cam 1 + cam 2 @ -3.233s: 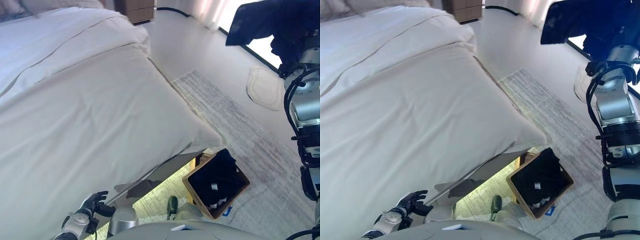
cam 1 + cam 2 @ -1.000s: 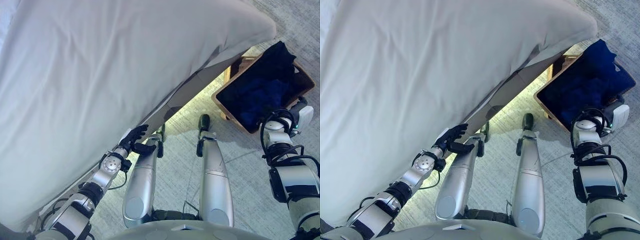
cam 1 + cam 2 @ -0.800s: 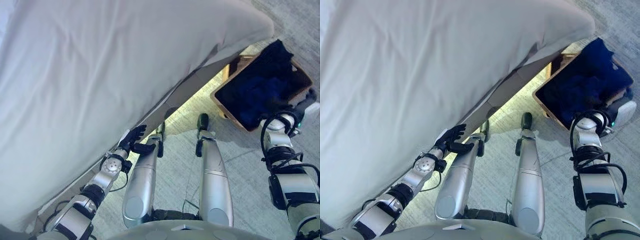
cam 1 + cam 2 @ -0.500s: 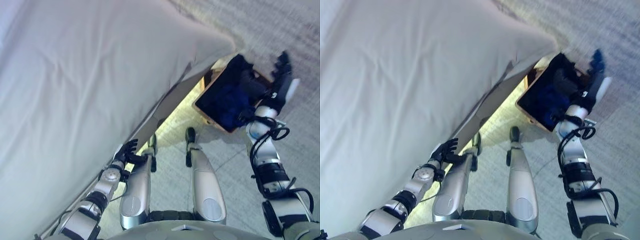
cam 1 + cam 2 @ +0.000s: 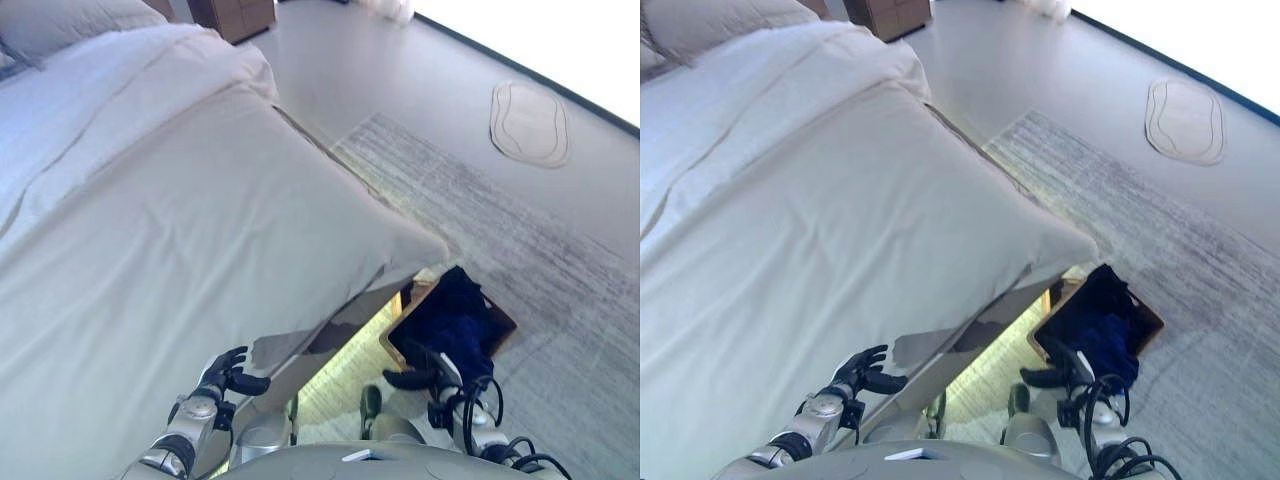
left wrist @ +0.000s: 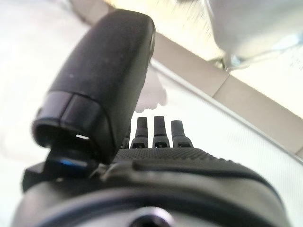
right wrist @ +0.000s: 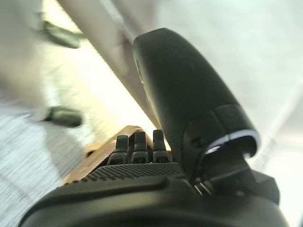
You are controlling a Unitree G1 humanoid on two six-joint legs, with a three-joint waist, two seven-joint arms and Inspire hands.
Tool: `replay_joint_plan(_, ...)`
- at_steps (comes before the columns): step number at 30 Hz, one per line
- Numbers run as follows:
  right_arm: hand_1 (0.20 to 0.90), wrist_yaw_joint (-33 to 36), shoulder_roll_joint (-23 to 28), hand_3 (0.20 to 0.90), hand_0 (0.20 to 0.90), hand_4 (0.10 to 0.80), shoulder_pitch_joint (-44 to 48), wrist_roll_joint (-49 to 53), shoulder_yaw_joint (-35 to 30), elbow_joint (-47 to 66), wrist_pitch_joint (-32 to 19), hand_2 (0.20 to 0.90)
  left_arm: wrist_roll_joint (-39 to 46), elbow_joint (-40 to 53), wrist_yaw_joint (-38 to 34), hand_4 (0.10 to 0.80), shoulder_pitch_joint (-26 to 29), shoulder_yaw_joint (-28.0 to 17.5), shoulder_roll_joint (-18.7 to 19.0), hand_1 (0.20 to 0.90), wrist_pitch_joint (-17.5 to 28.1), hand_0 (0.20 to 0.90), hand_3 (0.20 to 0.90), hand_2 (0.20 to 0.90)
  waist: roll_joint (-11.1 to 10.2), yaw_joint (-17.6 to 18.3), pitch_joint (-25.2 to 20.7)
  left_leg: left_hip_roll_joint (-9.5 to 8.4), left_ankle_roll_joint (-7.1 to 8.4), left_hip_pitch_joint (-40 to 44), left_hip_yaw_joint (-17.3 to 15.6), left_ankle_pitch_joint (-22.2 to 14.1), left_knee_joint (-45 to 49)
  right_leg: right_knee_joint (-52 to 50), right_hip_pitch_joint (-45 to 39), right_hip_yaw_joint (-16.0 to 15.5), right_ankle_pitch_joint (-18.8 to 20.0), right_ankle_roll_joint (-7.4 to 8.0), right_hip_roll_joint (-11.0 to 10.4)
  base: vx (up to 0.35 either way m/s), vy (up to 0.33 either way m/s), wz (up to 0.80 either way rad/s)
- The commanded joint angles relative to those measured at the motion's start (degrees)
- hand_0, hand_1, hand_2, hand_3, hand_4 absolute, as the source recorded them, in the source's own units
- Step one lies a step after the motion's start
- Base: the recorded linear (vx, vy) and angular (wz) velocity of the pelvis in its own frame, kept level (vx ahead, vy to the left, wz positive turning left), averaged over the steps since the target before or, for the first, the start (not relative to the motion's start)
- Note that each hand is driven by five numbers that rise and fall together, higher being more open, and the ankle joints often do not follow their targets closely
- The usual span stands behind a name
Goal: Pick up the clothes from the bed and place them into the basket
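Clothes (image 5: 455,320) heaped in basket (image 5: 502,322) at 4 o'clock | bed (image 5: 180,230) bare | my right hand (image 5: 415,378), left hand (image 5: 225,372) both released, empty | tuck overhanging cloth inside rim

The white-covered bed (image 5: 170,230) fills the left side, and off its near corner a wooden basket (image 5: 500,322) sits on the grey rug (image 5: 520,250), dark blue clothes (image 5: 455,318) heaped inside. Left hand (image 5: 222,374) hangs low by the bed's edge, fingers spread; right hand (image 5: 415,378) hovers just beside the basket, fingers extended.
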State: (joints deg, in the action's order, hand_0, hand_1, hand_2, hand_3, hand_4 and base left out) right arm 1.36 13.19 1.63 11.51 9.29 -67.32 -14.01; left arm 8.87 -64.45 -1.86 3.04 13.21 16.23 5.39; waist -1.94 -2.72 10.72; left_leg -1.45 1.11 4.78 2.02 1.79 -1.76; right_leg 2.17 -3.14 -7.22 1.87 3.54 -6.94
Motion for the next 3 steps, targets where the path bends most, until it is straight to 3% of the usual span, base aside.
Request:
replay_joint_plan(1, 0.900, 4.38, 1.69, 0.900, 0.900, 0.800, -1.07, -1.81, -4.35, 2.24, -5.47, 0.900, -0.36, -4.55, 2.25, 0.800, -2.34, -2.38, 0.30, 0.900, 2.10, 0.900, 0.900, 0.900, 0.13, 0.66, -2.86, -0.16, -2.23, -1.32, -1.87, -4.10, 1.29, -5.20, 1.76, -0.75, -1.13, 1.01, 1.62, 0.034, 0.033, -0.05)
replay_joint_plan(3, 0.900, 2.58, 1.28, 0.900, 0.900, 0.800, -2.03, -1.78, -5.08, 1.69, -5.34, 0.900, 1.01, -5.98, 3.46, 0.800, -3.30, -3.48, -0.17, 0.900, 2.28, 0.900, 0.900, 0.900, 0.26, 1.22, -3.37, -0.21, -2.35, -0.19, -1.99, -4.12, 0.43, -4.50, 0.83, -0.29, -1.20, 0.96, 1.92, 0.025, 0.038, -0.04)
